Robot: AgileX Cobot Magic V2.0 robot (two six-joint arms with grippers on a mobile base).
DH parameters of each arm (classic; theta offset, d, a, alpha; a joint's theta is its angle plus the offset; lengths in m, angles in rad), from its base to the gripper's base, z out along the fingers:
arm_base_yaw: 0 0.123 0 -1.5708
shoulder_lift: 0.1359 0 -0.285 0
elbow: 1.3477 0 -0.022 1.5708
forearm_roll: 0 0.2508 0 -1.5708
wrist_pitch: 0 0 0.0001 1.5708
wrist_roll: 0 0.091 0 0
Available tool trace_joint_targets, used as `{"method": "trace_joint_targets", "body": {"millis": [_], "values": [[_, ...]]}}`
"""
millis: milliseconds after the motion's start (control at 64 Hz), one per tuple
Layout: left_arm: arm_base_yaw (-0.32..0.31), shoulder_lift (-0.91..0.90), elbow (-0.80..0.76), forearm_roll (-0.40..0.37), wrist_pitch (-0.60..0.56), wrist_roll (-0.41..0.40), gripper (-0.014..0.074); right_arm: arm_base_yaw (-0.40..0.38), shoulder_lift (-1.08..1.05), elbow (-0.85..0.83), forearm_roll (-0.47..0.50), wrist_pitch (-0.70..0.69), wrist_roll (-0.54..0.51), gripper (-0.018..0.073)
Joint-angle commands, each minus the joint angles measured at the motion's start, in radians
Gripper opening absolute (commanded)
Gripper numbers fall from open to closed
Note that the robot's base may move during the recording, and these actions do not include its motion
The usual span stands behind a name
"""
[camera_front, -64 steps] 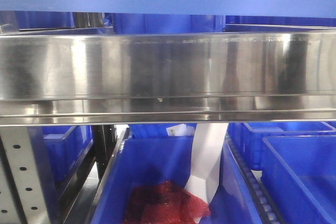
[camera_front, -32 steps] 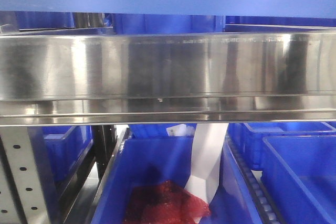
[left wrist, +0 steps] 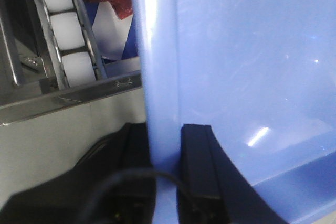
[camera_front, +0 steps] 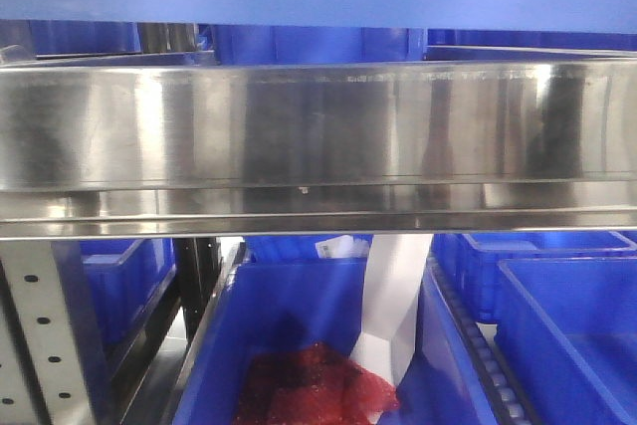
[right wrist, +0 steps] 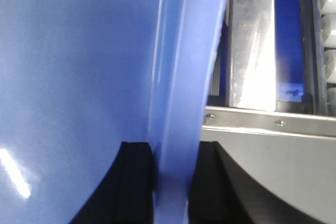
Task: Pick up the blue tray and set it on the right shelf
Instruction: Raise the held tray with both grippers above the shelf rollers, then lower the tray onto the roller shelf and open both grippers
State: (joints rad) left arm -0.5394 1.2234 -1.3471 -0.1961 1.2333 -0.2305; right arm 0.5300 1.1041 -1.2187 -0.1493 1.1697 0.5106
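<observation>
Left gripper (left wrist: pixel 164 174) is clamped on the blue tray (left wrist: pixel 247 66) at its rolled rim, with one black finger (left wrist: pixel 198 166) on each side of it. Our right gripper (right wrist: pixel 173 187) pinches the opposite rim the same way. We see glossy, smooth light-blue plastic with bright glints on its surface. In the front view the tray shows as a pale band across the top, just above the right shelf (camera_front: pixel 318 126), whose broad brushed-steel lip mirrors dark shapes. Beside the left rim we find white rollers (left wrist: pixel 63 30) in a steel track (left wrist: pixel 68 95). Below the lip sit deep blue bins (camera_front: pixel 289 316); one holds red mesh (camera_front: pixel 314 390) and a white strip (camera_front: pixel 393 296). A perforated upright (camera_front: pixel 40 330) stands at left.
</observation>
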Motion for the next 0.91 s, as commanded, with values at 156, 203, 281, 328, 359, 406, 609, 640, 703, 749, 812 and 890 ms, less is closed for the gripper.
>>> {"method": "trace_joint_targets", "body": {"millis": [156, 203, 281, 328, 359, 406, 609, 640, 703, 749, 812, 890], "values": [[-0.009, 0.091, -0.166, 0.033, -0.018, 0.022, -0.0048, -0.019, 0.02, -0.17, -0.055, -0.056, -0.039, 0.0059], [-0.009, 0.123, -0.209, 0.045, -0.027, 0.022, -0.0048, -0.029, 0.042, -0.214, -0.055, -0.056, -0.061, 0.0059], [-0.003, 0.183, -0.286, 0.066, -0.043, 0.022, -0.0048, -0.061, 0.1, -0.302, -0.055, -0.056, -0.086, 0.0059], [0.007, 0.214, -0.324, 0.072, -0.062, 0.022, -0.0048, -0.079, 0.128, -0.334, -0.055, -0.056, -0.099, 0.0059], [0.016, 0.234, -0.35, 0.072, -0.073, 0.022, -0.0048, -0.09, 0.156, -0.361, -0.055, -0.056, -0.104, 0.0059], [0.033, 0.267, -0.375, 0.072, -0.089, 0.022, -0.0048, -0.106, 0.19, -0.388, -0.055, -0.056, -0.105, 0.0059], [0.088, 0.375, -0.413, 0.072, -0.122, 0.022, -0.0048, -0.163, 0.332, -0.412, -0.054, -0.126, -0.105, 0.0059], [0.093, 0.394, -0.413, 0.072, -0.12, 0.022, -0.0048, -0.163, 0.35, -0.412, -0.054, -0.131, -0.105, 0.0059], [0.101, 0.423, -0.413, 0.072, -0.119, 0.022, -0.0048, -0.163, 0.39, -0.412, -0.054, -0.136, -0.105, 0.0059], [0.106, 0.446, -0.413, 0.076, -0.121, 0.022, -0.0048, -0.163, 0.418, -0.412, -0.054, -0.141, -0.105, 0.0059], [0.111, 0.474, -0.413, 0.076, -0.122, 0.022, -0.0046, -0.163, 0.451, -0.412, -0.054, -0.143, -0.105, 0.0059], [0.116, 0.494, -0.413, 0.076, -0.12, 0.022, -0.0032, -0.163, 0.481, -0.412, -0.054, -0.144, -0.106, 0.006]]}}
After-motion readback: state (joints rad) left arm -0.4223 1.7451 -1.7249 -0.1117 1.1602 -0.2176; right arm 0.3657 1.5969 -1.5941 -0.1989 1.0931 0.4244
